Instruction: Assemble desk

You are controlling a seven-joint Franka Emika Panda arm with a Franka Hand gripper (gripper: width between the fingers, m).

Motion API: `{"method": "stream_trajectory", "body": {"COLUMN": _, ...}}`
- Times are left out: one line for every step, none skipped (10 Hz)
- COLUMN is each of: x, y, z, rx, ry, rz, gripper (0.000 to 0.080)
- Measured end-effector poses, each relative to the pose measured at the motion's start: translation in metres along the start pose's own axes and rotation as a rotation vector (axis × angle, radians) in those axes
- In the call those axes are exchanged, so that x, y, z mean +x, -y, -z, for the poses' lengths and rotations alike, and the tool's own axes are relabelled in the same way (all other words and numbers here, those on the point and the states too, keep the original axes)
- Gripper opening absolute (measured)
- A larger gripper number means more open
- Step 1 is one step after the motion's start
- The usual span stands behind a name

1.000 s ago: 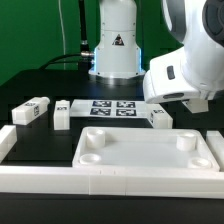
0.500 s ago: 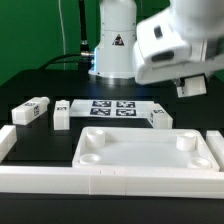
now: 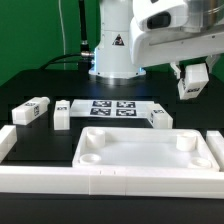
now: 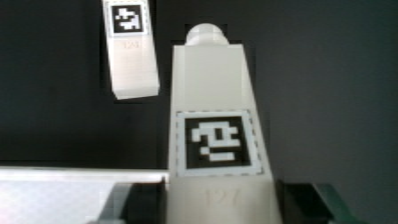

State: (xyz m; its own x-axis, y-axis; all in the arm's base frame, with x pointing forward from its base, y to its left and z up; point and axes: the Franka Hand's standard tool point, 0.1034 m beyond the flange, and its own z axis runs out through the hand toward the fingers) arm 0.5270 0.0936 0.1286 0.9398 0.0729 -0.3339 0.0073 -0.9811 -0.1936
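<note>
Black table [image 3: 35, 90]. Leg [image 3: 190, 88] is clamped in gripper [image 3: 191, 78], tilted, raised above tabletop [image 3: 140, 152] far corner, the exterior view's right.

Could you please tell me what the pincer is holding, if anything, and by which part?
The pincer grips a white desk leg by one end, clamped on opposite sides; the tagged rest juts free.

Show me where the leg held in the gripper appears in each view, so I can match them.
Exterior view: the leg hangs in the air at the exterior view's right.
Wrist view: the leg fills the middle, its tag facing the camera.
Shared landmark: the gripper, clamped on the leg in both.
</note>
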Motion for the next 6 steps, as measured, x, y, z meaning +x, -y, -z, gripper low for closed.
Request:
{"method": "stream_trajectory", "body": {"x": 0.005, "y": -0.006, "z": 0.006, "rx": -0.006, "ry": -0.063, "rz": 0.021, "gripper": 0.029}}
{"method": "stream_trajectory", "body": {"x": 0.011, "y": -0.009, "z": 0.016, "rx": -0.019, "ry": -0.152, "rz": 0.037, "gripper": 0.029}}
{"method": "stream_trajectory", "body": {"x": 0.016, "y": -0.008, "z": 0.026, "rx": -0.026, "ry": -0.207, "rz": 0.043, "gripper": 0.029}}
{"method": "stream_trajectory", "body": {"x": 0.026, "y": -0.006, "z": 0.038, "rx": -0.036, "ry": -0.301, "rz": 0.049, "gripper": 0.029}}
{"method": "stream_trajectory", "body": {"x": 0.027, "y": -0.009, "z": 0.035, "rx": -0.046, "ry": -0.378, "rz": 0.045, "gripper": 0.029}}
{"method": "stream_trajectory", "body": {"x": 0.024, "y": -0.012, "z": 0.03, "rx": -0.053, "ry": -0.408, "rz": 0.043, "gripper": 0.029}}
